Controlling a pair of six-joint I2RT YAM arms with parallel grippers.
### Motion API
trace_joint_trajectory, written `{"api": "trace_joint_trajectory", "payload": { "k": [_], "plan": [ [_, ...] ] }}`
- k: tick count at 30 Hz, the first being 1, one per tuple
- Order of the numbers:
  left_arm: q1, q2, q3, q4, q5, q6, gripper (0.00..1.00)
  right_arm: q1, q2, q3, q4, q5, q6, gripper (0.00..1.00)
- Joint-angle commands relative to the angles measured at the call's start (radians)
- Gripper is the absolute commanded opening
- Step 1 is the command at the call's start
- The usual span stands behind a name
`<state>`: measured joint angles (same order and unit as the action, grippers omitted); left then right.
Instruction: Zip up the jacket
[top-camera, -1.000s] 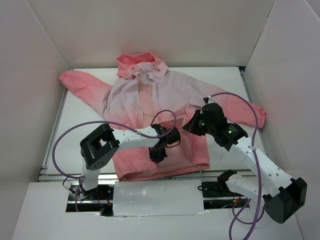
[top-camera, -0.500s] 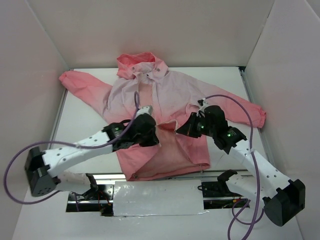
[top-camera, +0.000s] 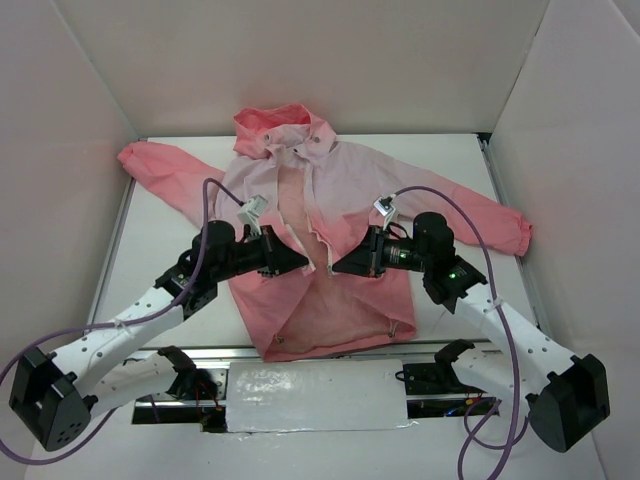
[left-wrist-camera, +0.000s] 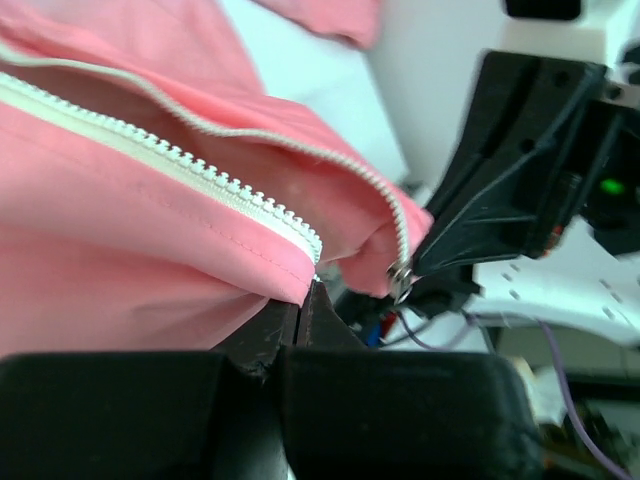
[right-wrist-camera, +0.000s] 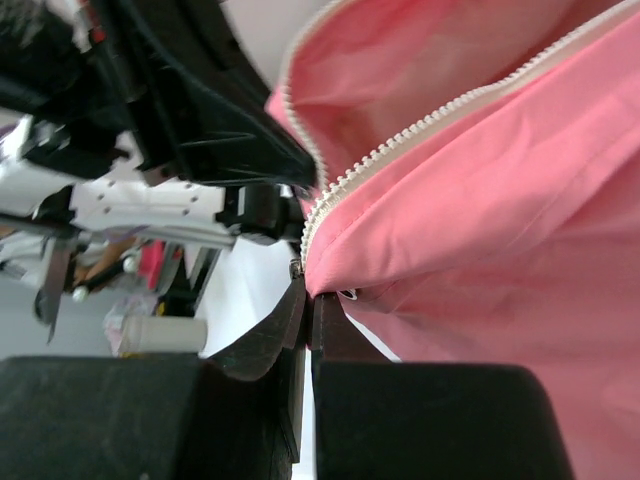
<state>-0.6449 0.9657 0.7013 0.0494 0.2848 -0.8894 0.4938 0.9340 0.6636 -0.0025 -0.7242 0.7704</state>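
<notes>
Lying spread over the white tabletop at the middle of the top view, the thin hooded jacket, pale pink at the chest and coral at the hem, is showing an open front, its hood toward the upper centre. Left of the opening, the left arm's fingers are pinching shut on the coral edge where the white toothed zipper is ending, and are holding it well above the surface. Across a small gap, the right arm's fingers are clamping the opposite front edge at its lower corner in the same way; a small metal piece is glinting there, too small to identify.

Judging from this, the ends are needing to be mated next. The thin cloth could be slipping out of either pinch, or the two ends could be meeting at an angle and jamming. Pulling unevenly could also be dragging the whole garment across the tabletop.
</notes>
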Motion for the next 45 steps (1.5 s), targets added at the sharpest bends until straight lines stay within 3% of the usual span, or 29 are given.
{"api": "trace_joint_trajectory", "payload": {
  "k": [1,6,12,29,40,45],
  "plan": [
    [0.016,0.045,0.033,0.258,0.244,0.007,0.0,0.026,0.017,0.005,0.174,-0.11,0.035,0.0],
    [0.039,0.065,0.027,0.432,0.407,-0.058,0.0,0.037,0.035,0.01,0.188,-0.089,0.036,0.0],
    [0.053,0.061,0.021,0.463,0.455,-0.065,0.0,0.035,0.025,-0.015,0.243,-0.099,0.047,0.0],
    [0.065,-0.01,-0.032,0.403,0.343,-0.086,0.0,0.037,-0.05,-0.114,0.495,-0.11,0.142,0.0],
    [0.067,-0.002,-0.063,0.495,0.344,-0.175,0.0,0.035,-0.018,-0.099,0.536,-0.13,0.152,0.0],
    [0.07,0.011,-0.121,0.657,0.346,-0.294,0.0,0.035,-0.008,-0.113,0.555,-0.132,0.155,0.0]
  ]
}}
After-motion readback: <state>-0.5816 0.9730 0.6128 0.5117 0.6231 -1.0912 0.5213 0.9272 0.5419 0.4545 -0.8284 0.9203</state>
